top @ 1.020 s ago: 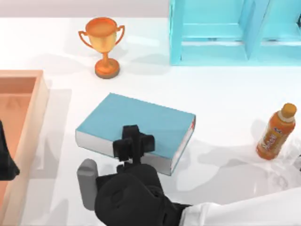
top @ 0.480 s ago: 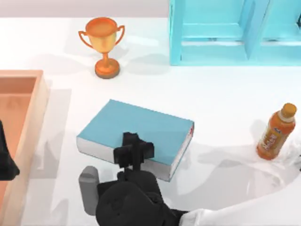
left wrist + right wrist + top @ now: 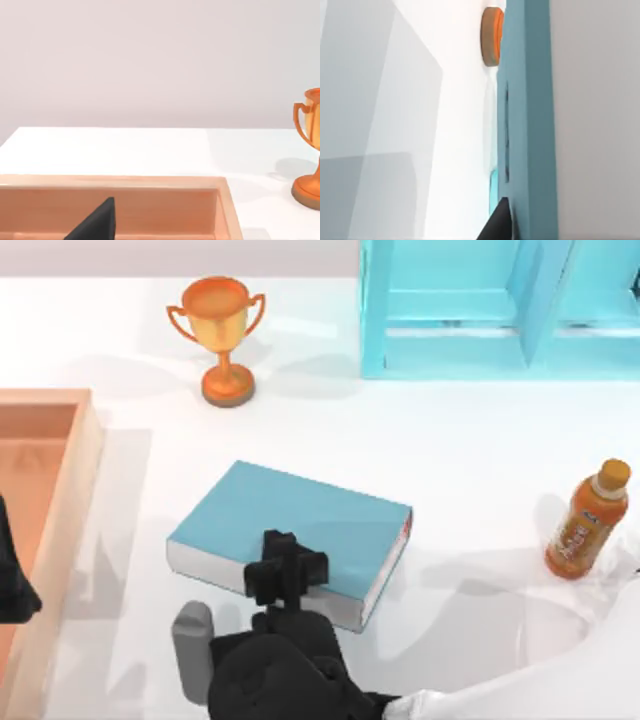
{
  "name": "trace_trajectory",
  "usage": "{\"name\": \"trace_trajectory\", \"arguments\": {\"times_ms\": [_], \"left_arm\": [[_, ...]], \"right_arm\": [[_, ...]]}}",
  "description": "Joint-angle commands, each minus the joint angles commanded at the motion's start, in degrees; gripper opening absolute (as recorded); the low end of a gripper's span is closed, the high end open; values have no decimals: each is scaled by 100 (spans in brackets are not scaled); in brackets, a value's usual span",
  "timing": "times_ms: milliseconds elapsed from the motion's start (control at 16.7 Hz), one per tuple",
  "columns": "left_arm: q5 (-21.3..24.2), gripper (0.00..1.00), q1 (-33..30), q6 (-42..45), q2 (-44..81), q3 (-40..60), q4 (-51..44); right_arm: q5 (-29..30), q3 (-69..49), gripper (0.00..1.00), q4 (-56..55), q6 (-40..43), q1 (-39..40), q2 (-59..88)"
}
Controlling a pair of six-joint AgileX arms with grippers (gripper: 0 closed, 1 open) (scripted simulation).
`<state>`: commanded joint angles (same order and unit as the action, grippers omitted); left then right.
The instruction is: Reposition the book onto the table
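Across the broad white glossy worktop (image 3: 470, 455), which carries everything, the largest change over the last second belongs to the thick teal-blue hardcover book (image 3: 300, 520) with white page edges and a thin red strip at its spine: it has drifted a little toward the near edge and its image has shrunk slightly, which I read as the book being lowered toward the surface. The book is still held in the air, with a clear gap between its underside and the worktop. That would put the task short of its closing step, with more than the release and withdrawal left. Relative to the book, the light-blue shelf unit (image 3: 500, 310) stands well beyond its far side, the wooden tray (image 3: 60, 500) lies off to its left, the orange bottle (image 3: 585, 520) stands apart to its right, and the golden trophy (image 3: 222, 335) stands beyond its far left corner. My right claw (image 3: 285, 570) reaches over the book's near long edge, its black fingers clamped on cover and pages there. My left arm is parked over the wooden tray, left of the book.
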<state>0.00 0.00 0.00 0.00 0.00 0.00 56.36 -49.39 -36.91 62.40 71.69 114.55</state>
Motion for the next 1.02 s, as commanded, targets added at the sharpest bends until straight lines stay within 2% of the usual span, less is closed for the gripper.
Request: {"name": "trace_trajectory", "arguments": {"times_ms": [660,1020], "left_arm": [[0,100,0,0,0,0,0],[0,100,0,0,0,0,0]], "right_arm": [[0,0,98,0,0,0,0],[0,0,100,0,0,0,0]]}}
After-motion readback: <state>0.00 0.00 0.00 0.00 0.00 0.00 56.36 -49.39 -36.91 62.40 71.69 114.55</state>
